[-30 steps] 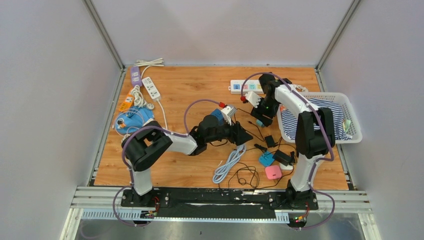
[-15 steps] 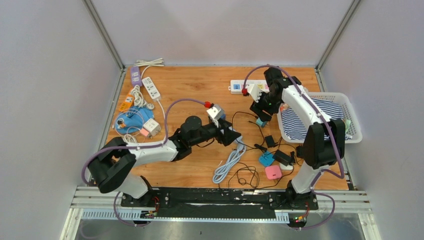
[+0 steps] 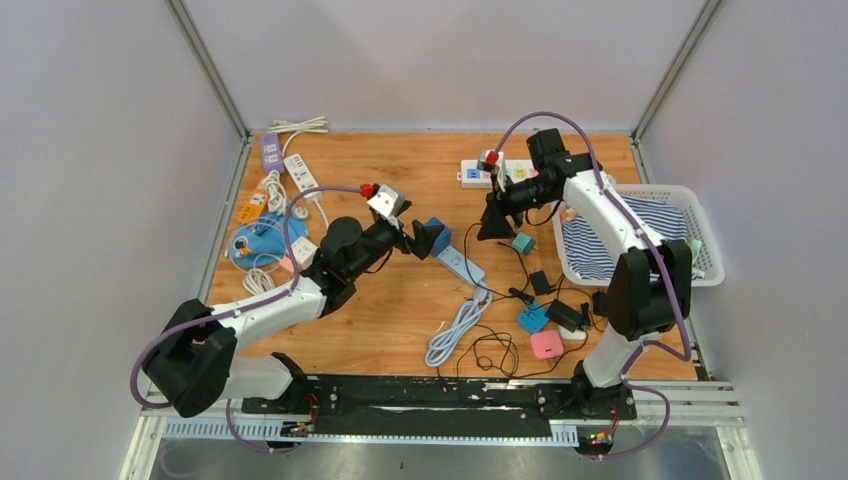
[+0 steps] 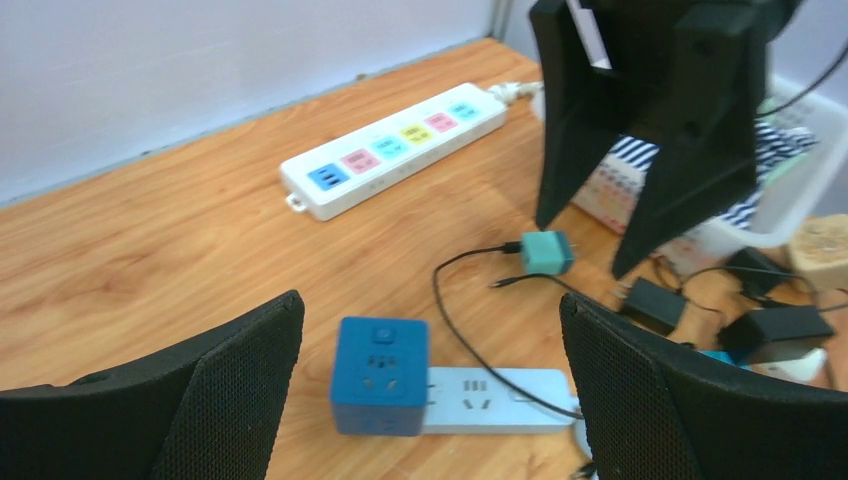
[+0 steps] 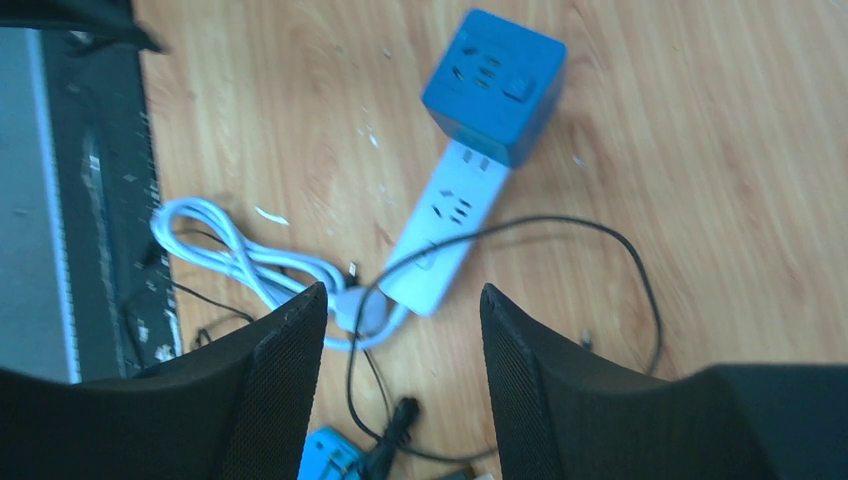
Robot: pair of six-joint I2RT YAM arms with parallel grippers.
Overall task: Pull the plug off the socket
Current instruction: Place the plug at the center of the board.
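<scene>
Left gripper [image 4: 430, 315] spread wide, empty; the blue plug cube [image 4: 380, 375] sits on the white socket strip [image 4: 495, 398] just ahead, between its fingers. Right gripper [image 5: 400, 300] half-spread, empty, above both

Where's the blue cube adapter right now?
Top view: mid-table, the blue cube adapter sits on the end of the small white power strip, just in front of the open left gripper.
</scene>
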